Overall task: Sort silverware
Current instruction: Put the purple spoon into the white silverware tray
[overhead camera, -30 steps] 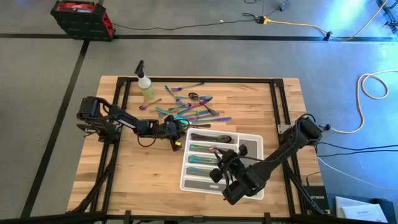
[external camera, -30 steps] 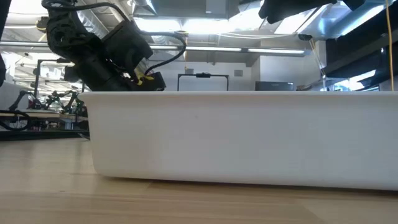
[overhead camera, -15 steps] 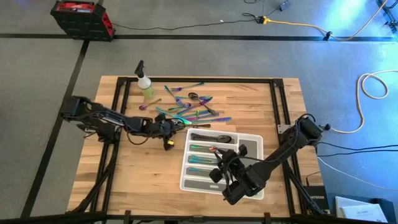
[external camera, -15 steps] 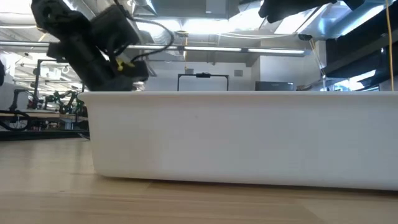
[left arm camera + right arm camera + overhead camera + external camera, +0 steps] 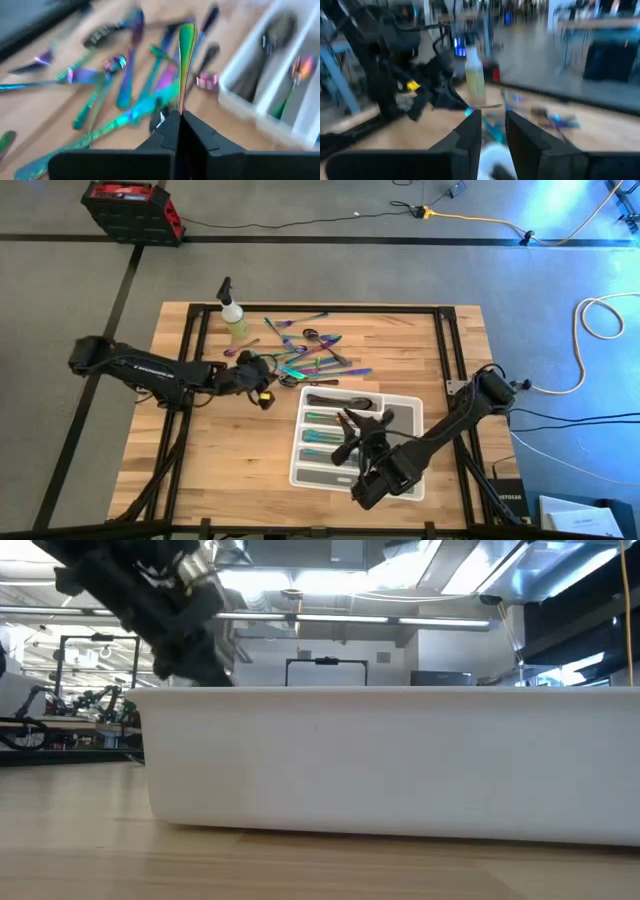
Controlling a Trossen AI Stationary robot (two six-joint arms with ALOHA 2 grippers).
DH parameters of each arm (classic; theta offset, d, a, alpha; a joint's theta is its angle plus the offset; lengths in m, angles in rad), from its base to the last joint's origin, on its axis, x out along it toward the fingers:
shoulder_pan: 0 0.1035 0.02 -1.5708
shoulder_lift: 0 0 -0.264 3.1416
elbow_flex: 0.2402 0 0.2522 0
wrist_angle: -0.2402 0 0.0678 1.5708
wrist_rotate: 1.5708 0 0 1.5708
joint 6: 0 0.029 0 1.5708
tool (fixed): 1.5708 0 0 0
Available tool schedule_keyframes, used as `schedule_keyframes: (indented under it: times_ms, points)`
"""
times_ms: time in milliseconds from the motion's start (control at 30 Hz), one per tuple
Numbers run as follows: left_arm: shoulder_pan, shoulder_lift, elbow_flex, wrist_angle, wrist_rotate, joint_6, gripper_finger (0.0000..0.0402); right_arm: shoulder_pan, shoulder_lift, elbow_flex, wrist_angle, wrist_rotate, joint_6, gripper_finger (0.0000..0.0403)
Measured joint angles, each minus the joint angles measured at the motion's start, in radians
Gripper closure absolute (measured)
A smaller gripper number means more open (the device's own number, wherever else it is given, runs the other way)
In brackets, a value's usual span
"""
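Left gripper (image 5: 179, 131) is clamped on 1 rainbow utensil (image 5: 186, 55), pinched at one end of the handle, over the loose silverware pile (image 5: 305, 352) beside the tray (image 5: 408, 412). I'd judge it light, stiff and slick; an end grip may let it swivel. Right gripper (image 5: 493, 131) hovers over the tray, fingers narrowly apart, holding nothing I can see. Spray bottle (image 5: 234, 317) stands clear of the route; the tray wall is the likeliest snag.

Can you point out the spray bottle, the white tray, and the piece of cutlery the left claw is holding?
spray bottle (image 5: 236, 321), high view, on its yellow-green body.
white tray (image 5: 412, 420), high view, on its right rim.
iridescent utensil (image 5: 186, 42), left wrist view, on the handle sticking out of the claw.
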State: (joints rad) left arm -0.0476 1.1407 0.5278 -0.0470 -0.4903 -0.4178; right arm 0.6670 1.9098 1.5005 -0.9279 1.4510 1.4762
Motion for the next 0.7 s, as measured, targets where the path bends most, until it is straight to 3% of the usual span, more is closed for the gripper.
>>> schedule_keyframes:
  times_ms: [167,433,567,700]
  points:
    - [-0.068,-0.011,-0.021,0.276,-0.11,-0.111,0.0401,-0.029,0.079,0.0,0.045,0.014,-0.078,0.0331]
    - [-0.14,0.053,-0.107,0.829,-0.134,-0.36,0.0401,-0.093,0.203,-0.001,0.123,0.12,-0.083,0.0331]
    - [-0.179,0.117,-0.11,1.006,-0.14,-0.415,0.0401,-0.135,0.232,-0.001,0.173,0.047,-0.215,0.0331]
    - [-0.198,0.183,-0.11,1.108,-0.148,-0.469,0.0401,-0.161,0.234,-0.001,0.282,-0.056,-0.481,0.0331]
